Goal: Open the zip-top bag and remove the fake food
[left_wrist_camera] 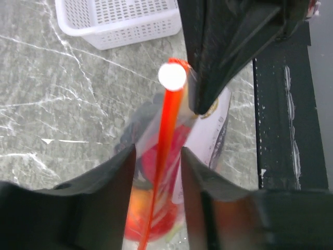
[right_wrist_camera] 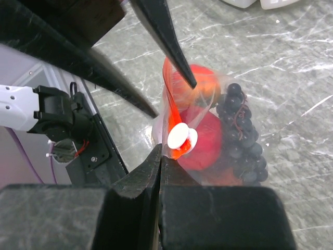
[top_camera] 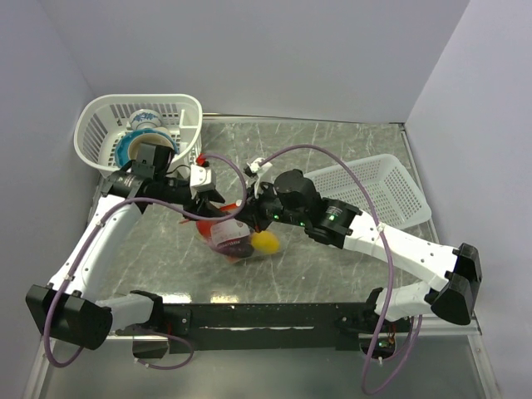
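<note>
Right, bag: one zip-top bag (top_camera: 229, 237), mid-surface between the arms.
Fake food: I count a tomato (right_wrist_camera: 205, 140), an orange piece (right_wrist_camera: 203, 83) and grapes (right_wrist_camera: 239, 130) inside, and a yellow piece (top_camera: 266, 242) at its edge.
Left fingers (left_wrist_camera: 104, 192): narrow gap, straddling the zip strip (left_wrist_camera: 164, 140).
Right fingers (right_wrist_camera: 140, 182): pressed together beside the white slider (right_wrist_camera: 181, 136).
Baskets: two, one rear-left (top_camera: 100, 125) and one right (top_camera: 391, 191).
Writing: none readable.

Both arms reach inward, left gripper (left_wrist_camera: 157, 156) parted, right gripper (right_wrist_camera: 160, 156) pinched tight.
</note>
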Available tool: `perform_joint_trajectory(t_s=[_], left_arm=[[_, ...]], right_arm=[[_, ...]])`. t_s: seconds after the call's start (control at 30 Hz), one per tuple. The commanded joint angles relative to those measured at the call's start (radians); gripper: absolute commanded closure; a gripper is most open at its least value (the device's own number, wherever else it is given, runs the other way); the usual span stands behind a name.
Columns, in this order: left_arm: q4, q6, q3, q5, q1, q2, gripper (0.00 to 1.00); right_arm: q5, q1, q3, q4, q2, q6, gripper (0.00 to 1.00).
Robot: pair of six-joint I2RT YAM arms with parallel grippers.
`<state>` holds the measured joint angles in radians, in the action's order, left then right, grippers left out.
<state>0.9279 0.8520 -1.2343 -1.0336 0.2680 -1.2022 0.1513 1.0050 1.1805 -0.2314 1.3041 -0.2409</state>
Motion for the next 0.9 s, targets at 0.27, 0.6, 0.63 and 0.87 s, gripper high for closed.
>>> perform_joint_trajectory(t_s=[0.27,0.6,0.63,0.87], left_arm=[[0.158,0.125,-0.074,-0.054,0.014,-0.04,0.99],[0.345,0.232,-0.168,0.016,-0.018,-0.04,0.99],[0.356,0.24,-0.177,0.024,-0.024,-0.031,0.99],[0.325,0.206,-0.183,0.049,-0.038,0.068,0.99]], right_arm=[[-0.021,0.014,0.057,0.05,-0.011,0.023,1.0],[-0.15,0.014,0.05,0.043,-0.029,0.081,0.65],[-0.15,0.014,0.035,0.052,-0.054,0.098,0.61],[-0.115,0.014,-0.143,0.228,-0.183,0.152,0.44]])
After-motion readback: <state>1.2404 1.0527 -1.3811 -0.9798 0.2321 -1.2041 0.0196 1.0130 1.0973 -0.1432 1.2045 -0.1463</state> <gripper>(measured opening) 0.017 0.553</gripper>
